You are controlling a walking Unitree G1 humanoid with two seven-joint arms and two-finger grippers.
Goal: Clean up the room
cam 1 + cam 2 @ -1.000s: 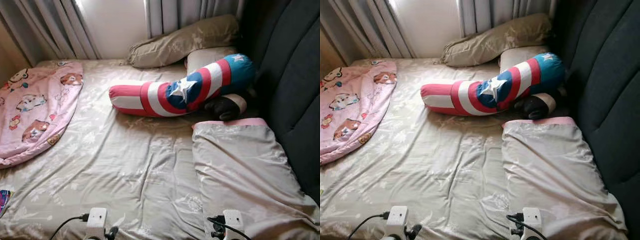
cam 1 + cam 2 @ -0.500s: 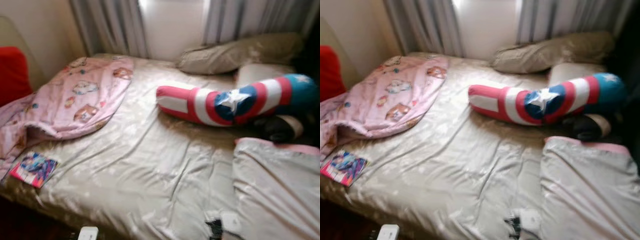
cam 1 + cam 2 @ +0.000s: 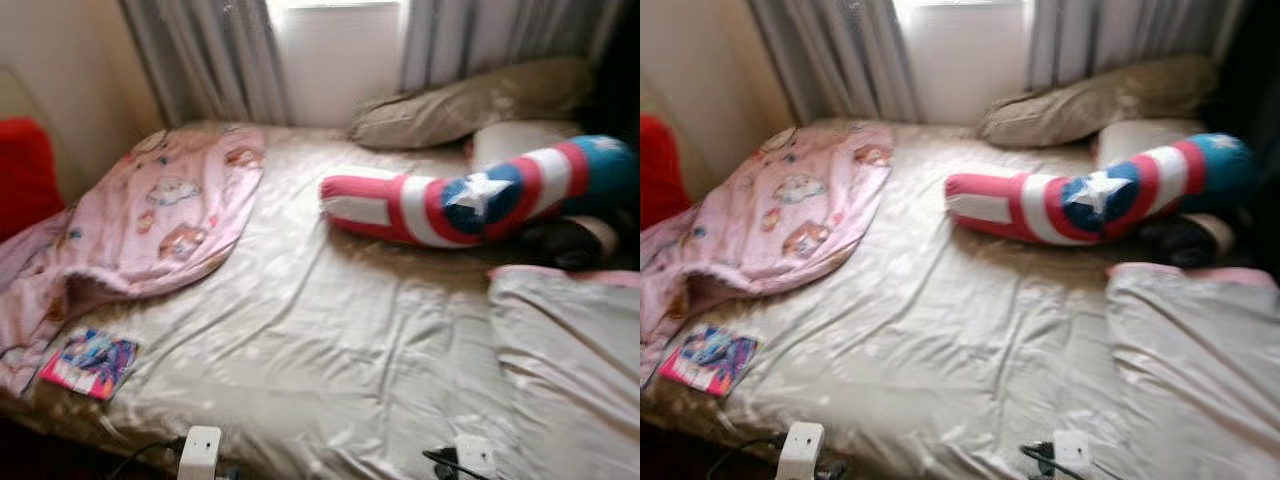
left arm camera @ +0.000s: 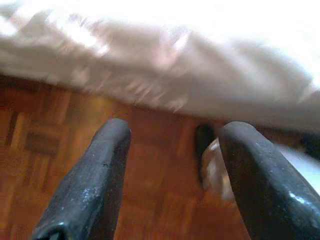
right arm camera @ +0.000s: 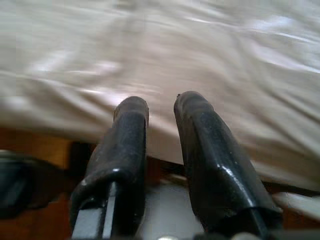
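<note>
Head view: beige satin-sheeted bed [image 3: 330, 350]; pink cartoon-print blanket [image 3: 150, 220] far left, small colourful book [image 3: 90, 362] at near left edge, red-white-blue star bolster pillow [image 3: 470, 197] far right.
Left wrist view: left gripper [image 4: 172, 137] spread wide, empty, over wooden parquet floor [image 4: 75, 150].
Right wrist view: right gripper [image 5: 161, 107] slightly parted, empty, at bed edge.

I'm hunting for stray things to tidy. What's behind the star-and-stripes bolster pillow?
Behind the bolster pillow lie an olive pillow by the curtains and a cream pillow. A dark object sits partly tucked under its blue end; blur hides what it is.
</note>
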